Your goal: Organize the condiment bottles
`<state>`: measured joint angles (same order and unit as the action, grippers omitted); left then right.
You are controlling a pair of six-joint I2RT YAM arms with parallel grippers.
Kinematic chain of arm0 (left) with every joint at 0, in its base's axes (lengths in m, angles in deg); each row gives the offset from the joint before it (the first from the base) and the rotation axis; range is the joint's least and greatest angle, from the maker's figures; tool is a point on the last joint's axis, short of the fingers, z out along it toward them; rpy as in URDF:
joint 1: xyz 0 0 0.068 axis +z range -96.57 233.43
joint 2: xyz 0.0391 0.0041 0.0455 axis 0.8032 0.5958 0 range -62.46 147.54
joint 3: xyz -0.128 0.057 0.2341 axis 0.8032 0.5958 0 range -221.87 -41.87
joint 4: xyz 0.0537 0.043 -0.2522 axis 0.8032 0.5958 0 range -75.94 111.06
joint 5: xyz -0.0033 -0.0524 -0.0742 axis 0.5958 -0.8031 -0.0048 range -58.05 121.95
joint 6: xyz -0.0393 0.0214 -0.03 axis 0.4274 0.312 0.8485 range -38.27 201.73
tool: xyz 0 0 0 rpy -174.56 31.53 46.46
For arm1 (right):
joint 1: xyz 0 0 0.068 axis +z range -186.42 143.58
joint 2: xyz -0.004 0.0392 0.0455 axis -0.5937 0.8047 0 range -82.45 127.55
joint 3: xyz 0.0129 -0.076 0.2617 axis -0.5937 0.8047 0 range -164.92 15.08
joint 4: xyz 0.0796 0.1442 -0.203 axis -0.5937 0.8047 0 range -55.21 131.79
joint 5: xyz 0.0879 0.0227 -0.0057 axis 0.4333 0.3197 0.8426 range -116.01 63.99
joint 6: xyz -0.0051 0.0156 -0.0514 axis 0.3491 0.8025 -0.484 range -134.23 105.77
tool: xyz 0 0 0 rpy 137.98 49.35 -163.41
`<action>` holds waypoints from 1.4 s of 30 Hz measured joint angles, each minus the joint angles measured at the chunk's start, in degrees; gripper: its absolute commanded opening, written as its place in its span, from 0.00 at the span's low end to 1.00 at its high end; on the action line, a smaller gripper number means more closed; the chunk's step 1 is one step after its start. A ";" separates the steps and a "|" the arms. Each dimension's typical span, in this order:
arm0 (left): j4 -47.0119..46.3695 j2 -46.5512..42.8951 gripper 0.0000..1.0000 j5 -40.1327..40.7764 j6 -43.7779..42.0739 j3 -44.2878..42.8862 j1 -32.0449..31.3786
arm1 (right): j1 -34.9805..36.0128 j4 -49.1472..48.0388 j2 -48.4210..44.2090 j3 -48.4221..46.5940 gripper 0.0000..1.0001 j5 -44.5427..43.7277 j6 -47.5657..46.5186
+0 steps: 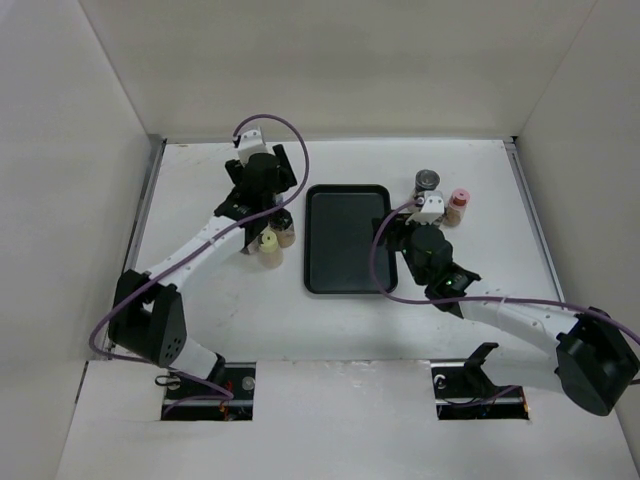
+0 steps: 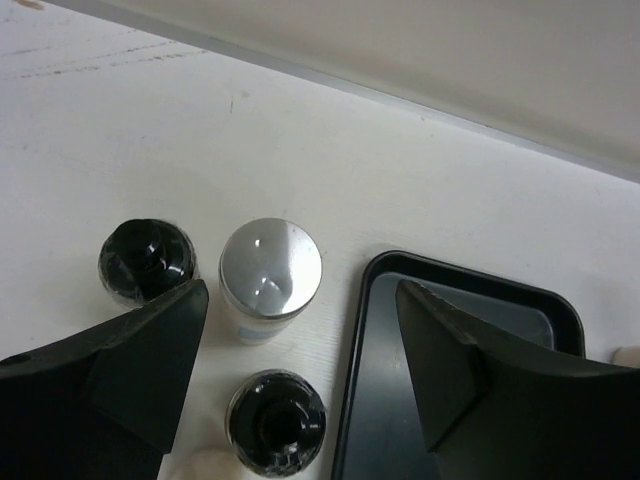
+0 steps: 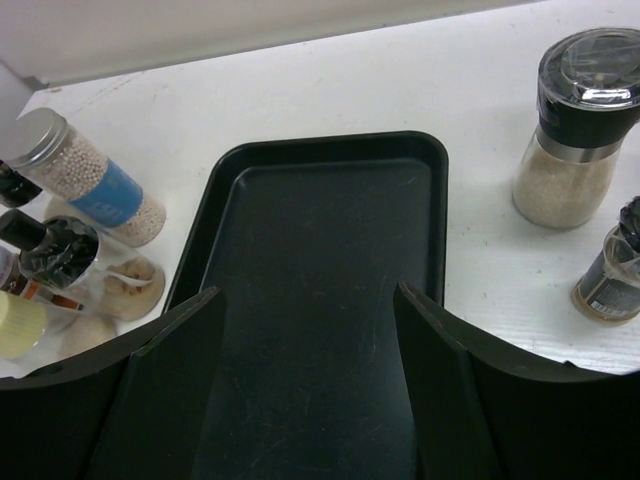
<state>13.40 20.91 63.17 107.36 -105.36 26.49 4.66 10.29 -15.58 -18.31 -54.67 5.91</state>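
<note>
Condiment bottles [image 1: 270, 245] stand in two groups either side of the black tray [image 1: 345, 240], none on it.
My left gripper [image 2: 300, 287], jaws apart and empty, hangs over the left group. The upright silver-capped jar [image 2: 270, 268] lies in line with its gap, with the tray just to the right. My right gripper [image 3: 308, 290] gapes empty above the tray.

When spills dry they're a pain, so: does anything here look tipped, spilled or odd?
Nothing stands out. The condiment bottles in view stand upright in a left group and a right group flanking the black tray, which lies square and bare. No spill shows on the table.
</note>
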 measured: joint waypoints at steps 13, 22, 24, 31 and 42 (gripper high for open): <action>1.05 11.30 0.81 -0.90 -0.39 -3.48 1.64 | 0.31 0.00 1.62 0.00 0.83 0.17 -0.50; 0.87 15.85 0.69 0.37 -0.42 -5.44 2.36 | 0.39 0.00 1.62 0.00 0.84 0.17 -0.52; 0.94 16.98 0.57 0.68 -0.76 -5.97 2.62 | 0.50 0.00 1.62 0.00 0.84 0.17 -0.50; 0.87 16.83 0.37 1.36 -1.07 -6.01 2.54 | 0.61 -0.02 1.62 0.00 0.84 0.17 -0.50; -5.88 9.03 0.35 1.16 -5.95 -8.79 -3.13 | 0.61 -0.22 -0.50 0.07 0.84 0.13 -0.46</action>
<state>7.52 29.94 64.33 101.41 -114.14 23.37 5.27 10.08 -16.08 -18.24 -54.54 5.45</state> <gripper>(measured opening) 0.585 0.835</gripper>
